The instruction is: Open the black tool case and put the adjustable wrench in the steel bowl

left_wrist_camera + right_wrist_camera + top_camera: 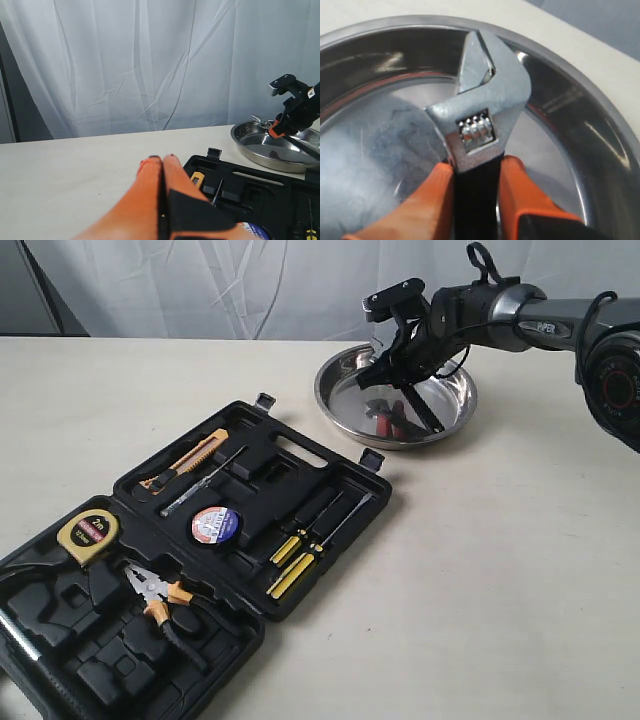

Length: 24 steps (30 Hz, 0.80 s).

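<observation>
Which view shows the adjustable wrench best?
The right wrist view: the adjustable wrench shows its silver head close up, handle clamped in the right pincer over the steel bowl. The exterior view shows only its dark handle; the left wrist view, a distant sliver.

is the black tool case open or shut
Open: the black tool case lies spread flat, pliers and screwdrivers exposed in its recesses.

— What lies on the pale table (500, 570)?
— Two things. An open black tool case (100, 665) fills the lower left, lying flat. A steel bowl (340, 390) sits upper right of centre, near the case's corner.
</observation>
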{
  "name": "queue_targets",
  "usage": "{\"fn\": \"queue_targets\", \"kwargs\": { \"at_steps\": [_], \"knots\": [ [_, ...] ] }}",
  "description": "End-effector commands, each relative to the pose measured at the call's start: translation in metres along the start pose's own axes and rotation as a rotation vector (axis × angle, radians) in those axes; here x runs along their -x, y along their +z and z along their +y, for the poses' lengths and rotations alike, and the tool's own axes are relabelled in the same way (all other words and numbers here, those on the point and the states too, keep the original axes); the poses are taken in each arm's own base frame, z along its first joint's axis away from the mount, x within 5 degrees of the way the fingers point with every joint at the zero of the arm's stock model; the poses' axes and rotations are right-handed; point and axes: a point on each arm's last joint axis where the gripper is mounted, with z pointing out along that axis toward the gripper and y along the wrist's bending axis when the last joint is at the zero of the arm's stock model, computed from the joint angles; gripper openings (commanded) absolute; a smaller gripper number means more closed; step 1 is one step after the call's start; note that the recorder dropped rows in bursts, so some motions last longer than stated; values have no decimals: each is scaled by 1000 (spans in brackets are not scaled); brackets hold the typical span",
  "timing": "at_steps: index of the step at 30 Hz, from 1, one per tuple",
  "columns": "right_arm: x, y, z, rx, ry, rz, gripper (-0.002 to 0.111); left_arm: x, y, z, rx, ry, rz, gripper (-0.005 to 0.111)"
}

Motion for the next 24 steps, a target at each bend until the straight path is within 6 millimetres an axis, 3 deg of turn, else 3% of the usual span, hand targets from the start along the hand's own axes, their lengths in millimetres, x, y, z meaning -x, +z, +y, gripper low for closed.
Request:
{"fn": "queue_targets", "kwargs": {
  "at_steps": [1,4,6,10,14,17,18,24],
  "knots": [
    [9,-9,-4,-1,16,-6,13,0,0,0,-7,-11,-3,0],
    [9,-10,-4,6,25,2,41,0,0,0,-7,-11,-3,0],
    [8,-11,-3,15,34,14,51,0,0,0,-7,-11,-3,0],
    [17,-23,-1,53,106,-9,53,0,0,0,-7,-11,-5,0],
    [36,-52,-1,87,164,-58,40,0,0,0,-7,-11,-4,0],
    [51,-87,0,133,185,-63,14,0,0,0,-7,-11,-4,0],
    [56,-101,1,155,182,-62,0,0,0,0,-7,-11,-4,0],
    [74,-183,2,199,138,-63,0,0,0,0,-7,-11,-4,0]
  ]
}}
